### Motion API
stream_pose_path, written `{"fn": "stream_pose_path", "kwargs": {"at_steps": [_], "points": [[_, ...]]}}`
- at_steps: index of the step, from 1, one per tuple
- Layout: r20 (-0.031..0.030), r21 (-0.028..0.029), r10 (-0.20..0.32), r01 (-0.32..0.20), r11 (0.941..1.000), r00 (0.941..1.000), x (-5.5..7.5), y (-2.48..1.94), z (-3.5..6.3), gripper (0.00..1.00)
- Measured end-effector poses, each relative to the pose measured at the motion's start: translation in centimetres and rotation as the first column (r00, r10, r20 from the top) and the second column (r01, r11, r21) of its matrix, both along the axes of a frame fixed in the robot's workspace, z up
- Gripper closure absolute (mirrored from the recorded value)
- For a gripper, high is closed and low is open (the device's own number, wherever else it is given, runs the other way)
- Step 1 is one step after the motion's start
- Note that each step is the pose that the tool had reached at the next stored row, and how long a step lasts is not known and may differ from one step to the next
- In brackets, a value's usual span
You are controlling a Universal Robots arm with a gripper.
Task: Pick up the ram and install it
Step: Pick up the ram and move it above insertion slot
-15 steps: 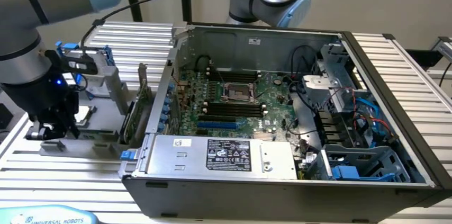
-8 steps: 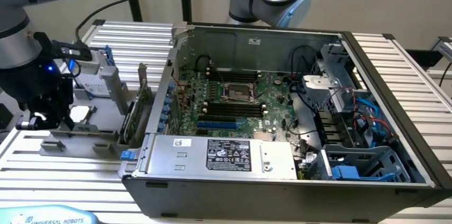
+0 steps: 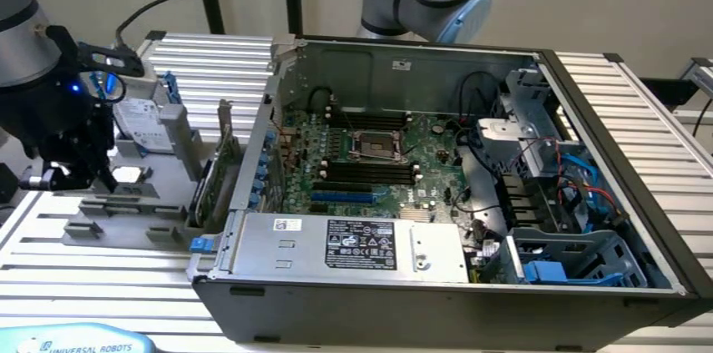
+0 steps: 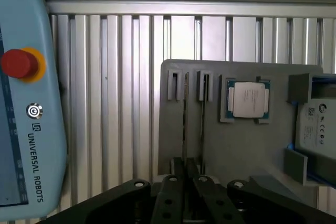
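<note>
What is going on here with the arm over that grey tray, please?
The robot arm's gripper is down at the grey holder beside the open computer case. Its fingers look closed on the ram, a thin stick held on edge and already lifted out of its holder slot. A second stick stands next to it, and a processor chip lies further along the holder. Nothing has gone to the motherboard's black slots yet.

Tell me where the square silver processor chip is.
The square silver processor chip lies on the grey plastic holder, beside a thin ram stick, on the exterior view's left of the open computer case.
</note>
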State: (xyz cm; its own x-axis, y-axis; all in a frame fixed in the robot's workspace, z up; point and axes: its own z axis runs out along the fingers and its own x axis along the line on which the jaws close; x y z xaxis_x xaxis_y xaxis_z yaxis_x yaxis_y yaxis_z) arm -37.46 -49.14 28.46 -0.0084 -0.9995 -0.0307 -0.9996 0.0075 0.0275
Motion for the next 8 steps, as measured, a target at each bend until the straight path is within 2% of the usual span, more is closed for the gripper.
{"fn": "stream_pose_path", "kwargs": {"at_steps": [8], "points": [[0.0,0.0116,0.005,-0.005,0.9999,1.0,2.4,0.0,3.08,0.86]]}}
